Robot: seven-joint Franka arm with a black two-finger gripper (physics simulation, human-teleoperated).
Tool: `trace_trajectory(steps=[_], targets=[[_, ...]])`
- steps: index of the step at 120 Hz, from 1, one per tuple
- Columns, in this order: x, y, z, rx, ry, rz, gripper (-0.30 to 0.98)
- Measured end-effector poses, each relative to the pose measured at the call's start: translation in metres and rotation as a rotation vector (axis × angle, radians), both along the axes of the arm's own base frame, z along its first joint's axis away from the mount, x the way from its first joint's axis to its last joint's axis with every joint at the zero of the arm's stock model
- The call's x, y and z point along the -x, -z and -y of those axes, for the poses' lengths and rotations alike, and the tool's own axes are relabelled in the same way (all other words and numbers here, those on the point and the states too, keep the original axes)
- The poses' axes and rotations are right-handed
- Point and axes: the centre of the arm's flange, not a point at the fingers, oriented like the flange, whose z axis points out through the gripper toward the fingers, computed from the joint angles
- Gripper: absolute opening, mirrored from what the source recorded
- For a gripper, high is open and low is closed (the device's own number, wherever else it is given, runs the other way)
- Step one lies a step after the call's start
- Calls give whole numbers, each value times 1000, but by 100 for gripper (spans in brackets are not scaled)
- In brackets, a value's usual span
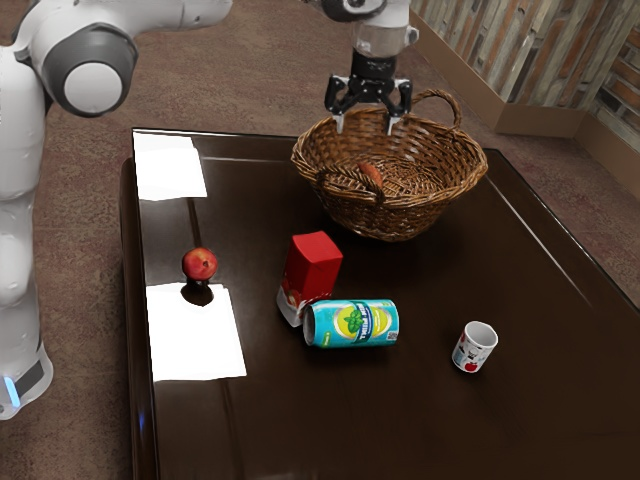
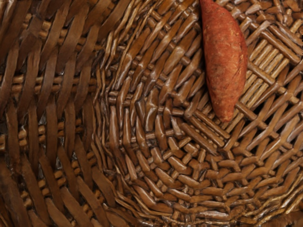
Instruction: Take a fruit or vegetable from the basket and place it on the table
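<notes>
gripper (image 1: 365,123), black and two-fingered, hangs over the basket with its fingers spread well apart and nothing between them, the tips pointing down. just below it is the task's thing, a reddish-orange sweet potato (image 2: 225,61), long, rough-skinned and tapering to a blunt point; it lies on its side on the woven floor of the basket, apart from the fingers. around it rises the round brown wicker basket (image 1: 400,222), wide at the rim, with two looped handles, standing on the table. in the exterior view the sweet potato shows just beyond the nearer handle.

next out from the basket stands a red box-shaped carton (image 1: 314,262), whitish near its foot. close by it a turquoise metal can (image 1: 352,324) with a yellow and green fruit picture lies on its side; whether the two touch, i cannot tell. farther off, toward the exterior view's right, a small white cup (image 1: 475,347) with red and dark prints stands upright. well apart from these, toward the exterior view's left, sits a round red fruit (image 1: 200,264) near a bright white patch (image 1: 195,345). all of them are on the glossy dark brown table (image 1: 410,430). beyond the table are a brown floor (image 1: 260,70) and a plank-patterned wall (image 1: 540,50).
</notes>
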Motion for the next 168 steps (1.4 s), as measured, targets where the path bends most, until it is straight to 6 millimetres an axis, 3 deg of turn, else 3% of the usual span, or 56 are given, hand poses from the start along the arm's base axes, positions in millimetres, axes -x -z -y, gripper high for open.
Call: trace_trajectory(steps=[16,27,36,73,108,116,128,150,168], targets=[[-10,15,10,-38,454,-1,69],[-15,16,22,-78,785,30,69],[-18,16,21,-100,1009,65,69],[-20,15,10,-187,1685,143,69],[-21,17,9,-231,2080,176,69],[-19,22,-5,-229,2123,172,68],[-18,42,-38,-200,2162,153,69],[-18,87,-36,-123,2333,97,68],[-21,84,-38,-169,2446,93,69]])
